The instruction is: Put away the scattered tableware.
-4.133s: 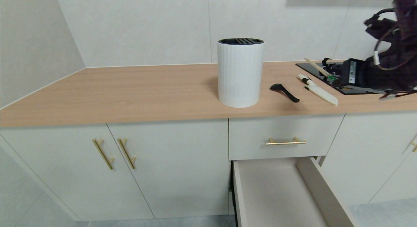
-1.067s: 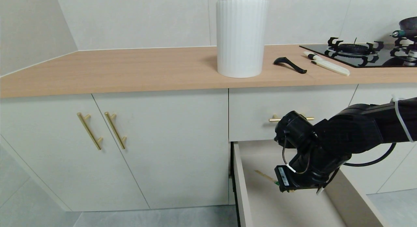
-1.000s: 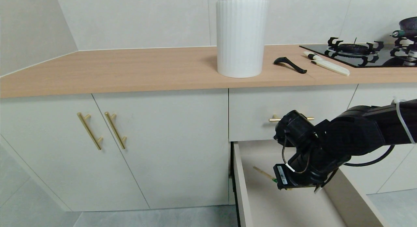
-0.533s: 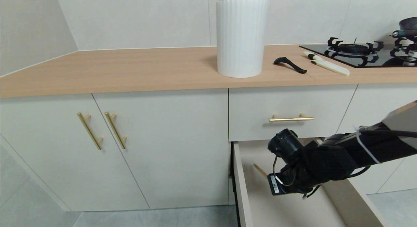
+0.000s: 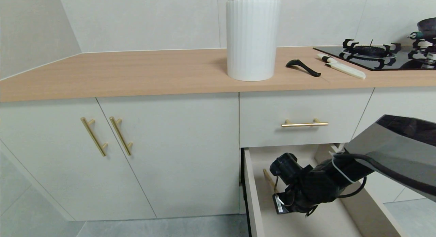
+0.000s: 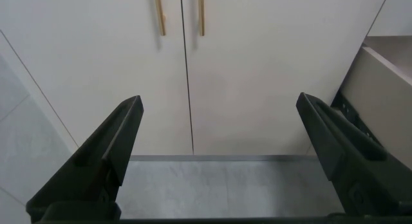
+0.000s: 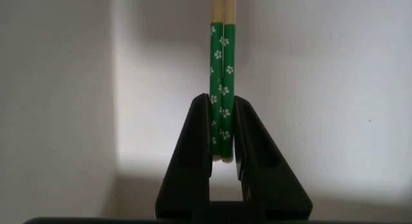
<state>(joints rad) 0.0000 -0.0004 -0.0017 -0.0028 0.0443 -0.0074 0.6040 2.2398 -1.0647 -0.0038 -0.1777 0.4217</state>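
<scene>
Pair of green flowered chopsticks (image 7: 223, 69) is held at one end by the closed fingers of the right gripper (image 7: 223, 108), low inside the open drawer (image 5: 253, 196). Left gripper (image 6: 219, 107) fingers are spread, with nothing held. Risks judged:
- Free tips could be jammed against the drawer's left wall.
- Sticks could be scattered if released too high.
</scene>
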